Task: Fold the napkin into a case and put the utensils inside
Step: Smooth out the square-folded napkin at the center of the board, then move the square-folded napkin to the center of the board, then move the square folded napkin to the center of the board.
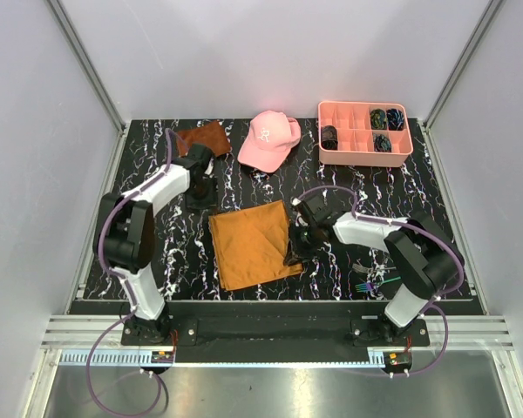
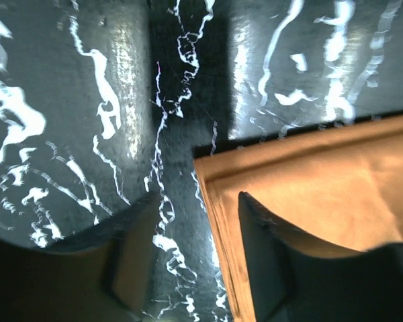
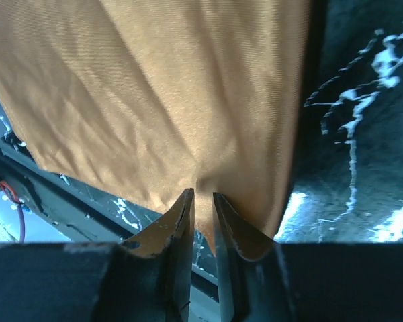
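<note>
Observed from the near side of the table: the napkin (image 1: 248, 246) lies flat and folded over at the middle of the table (image 1: 157, 261), slightly rotated. The work stands past the opening fold. The right gripper (image 1: 295, 251) is at the napkin's right-hand edge. In the right wrist view its jaws stand narrow and pinched on the cloth, which puckers into a small crease at the tips. The left gripper (image 1: 200, 190) sits low at the far left corner of the napkin. Its fingers (image 2: 131, 261) are spread wide and grip nothing, one over bare table and the other over the cloth, so that the cloth's edge runs between them. The utensils (image 1: 366, 284) lie on the table beside the right arm's base, well apart from the napkin and untouched. A pink cap (image 1: 268, 139), a pink tray (image 1: 364, 152) and a smaller rust-brown cloth (image 1: 205, 138) stand along the far side, clear of the work. Assessment: the next move calls for the left jaws to close on that corner. Both arms must then lift and carry their edges together, or the fold is likely to come out skewed.
</note>
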Robot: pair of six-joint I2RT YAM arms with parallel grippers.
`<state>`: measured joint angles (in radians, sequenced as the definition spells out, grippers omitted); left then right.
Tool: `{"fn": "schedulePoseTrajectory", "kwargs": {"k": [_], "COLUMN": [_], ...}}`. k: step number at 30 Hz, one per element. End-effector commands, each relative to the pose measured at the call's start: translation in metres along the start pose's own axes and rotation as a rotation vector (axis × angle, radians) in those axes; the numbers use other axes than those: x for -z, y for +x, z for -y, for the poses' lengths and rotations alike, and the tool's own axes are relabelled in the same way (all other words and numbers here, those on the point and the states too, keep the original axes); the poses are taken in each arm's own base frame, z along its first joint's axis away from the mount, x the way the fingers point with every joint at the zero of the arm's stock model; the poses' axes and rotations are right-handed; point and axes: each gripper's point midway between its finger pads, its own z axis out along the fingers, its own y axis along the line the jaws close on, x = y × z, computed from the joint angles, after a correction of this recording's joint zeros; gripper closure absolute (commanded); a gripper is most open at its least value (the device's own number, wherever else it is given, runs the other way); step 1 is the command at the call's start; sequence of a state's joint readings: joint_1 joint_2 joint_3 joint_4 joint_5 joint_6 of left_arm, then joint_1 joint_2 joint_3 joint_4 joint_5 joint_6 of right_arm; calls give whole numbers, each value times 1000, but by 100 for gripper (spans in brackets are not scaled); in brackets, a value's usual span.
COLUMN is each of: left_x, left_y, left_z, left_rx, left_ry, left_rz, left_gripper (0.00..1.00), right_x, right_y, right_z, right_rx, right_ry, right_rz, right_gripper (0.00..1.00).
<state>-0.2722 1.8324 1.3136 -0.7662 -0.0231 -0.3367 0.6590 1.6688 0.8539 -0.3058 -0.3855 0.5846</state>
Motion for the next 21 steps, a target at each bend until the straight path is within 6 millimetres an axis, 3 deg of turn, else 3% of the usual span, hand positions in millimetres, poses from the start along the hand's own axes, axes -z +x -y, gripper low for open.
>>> {"fn": "schedulePoseTrajectory", "kwargs": {"k": [1, 4, 6, 7, 8, 9, 10, 11, 13, 14, 17, 19, 21], "left_x": [52, 69, 73, 75, 73, 73, 66, 65, 54, 52, 38, 30, 26], "left_y": [-22, -13, -6, -5, 2, 2, 5, 5, 6, 5, 10, 14, 18], "left_z": [11, 26, 32, 35, 42, 47, 51, 56, 59, 62, 67, 66, 66], "left_rx": [-15, -25, -22, -23, -26, -23, -20, -19, -13, -22, -26, -29, -50], "left_ry": [75, 180, 227, 252, 296, 323, 337, 359, 362, 364, 376, 363, 355], "left_rz": [160, 168, 165, 171, 143, 134, 104, 88, 57, 54, 4, -14, -24], "left_gripper": [39, 36, 30, 28, 23, 22, 22, 21, 19, 19, 19, 19, 19], "right_x": [-2, 2, 11, 15, 20, 27, 33, 48, 66, 83, 100, 93, 96], "right_y": [-20, -40, -71, -83, -110, -117, -128, -153, -162, -170, -154, -129, -118], "right_z": [24, 55, 76, 81, 79, 81, 77, 58, 39, 20, -4, -9, -19], "right_rx": [23, 30, 35, 33, 39, 67, 90, 121, 145, 160, 128, 76, 63], "right_ry": [92, 174, 240, 253, 261, 282, 297, 274, 243, 197, 86, 25, -33], "right_rz": [76, 104, 148, 165, 205, 194, 205, 253, 267, 306, 300, 247, 260], "right_gripper": [75, 75, 75, 75, 75, 75, 73, 71, 59, 55, 41, 39, 37]}}
